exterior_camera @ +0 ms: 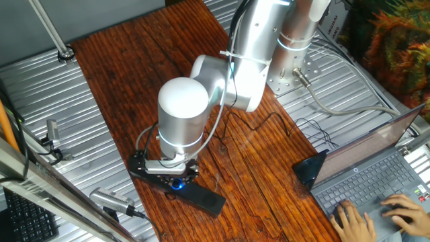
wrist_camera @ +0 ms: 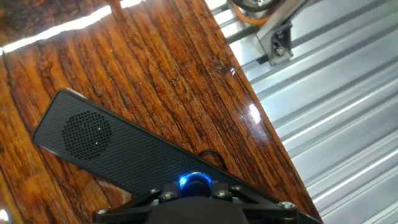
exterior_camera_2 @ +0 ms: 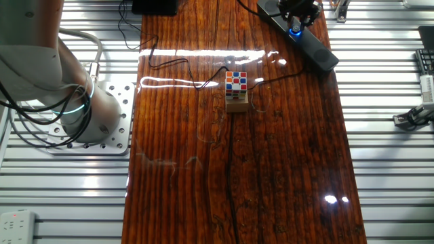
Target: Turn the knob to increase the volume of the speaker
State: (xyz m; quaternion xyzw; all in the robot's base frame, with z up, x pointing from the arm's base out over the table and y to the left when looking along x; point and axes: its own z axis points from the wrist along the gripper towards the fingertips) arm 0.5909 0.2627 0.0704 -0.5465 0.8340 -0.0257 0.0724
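Table (exterior_camera_2: 271,169): dark, glossy wood planks with the grain running lengthwise, flanked by ribbed metal on both sides
Arm (exterior_camera: 222,74): silver, reaching down from its base to the table's far edge as seen from the other fixed view; wrist posed roughly vertical over the bar
Speaker (wrist_camera: 112,146): slim black bar lying flat near the table edge, perforated grille up; long axis skewed to the wood grain, one rounded end pointing toward the ribbed metal in the other fixed view; in the hand view, running from upper left down toward the gripper
Cube on block (exterior_camera_2: 236,83): well apart from the bar, mid-table, no part in this step
Gripper (exterior_camera: 176,176): directly over the middle of the bar, fingers straddling the blue glow; jaw state not readable from any view, contact with the dial likewise unclear
Knob (wrist_camera: 195,182): blue-lit ring at the bar's middle, axis pointing straight up off the top face, half hidden under the gripper body
Step in hand: seating on the dial, then twisting
Doing it well: centred on the glow, light squeeze only, rotation about the vertical axis without side push, since an unanchored bar probably slides or pivots on polished wood
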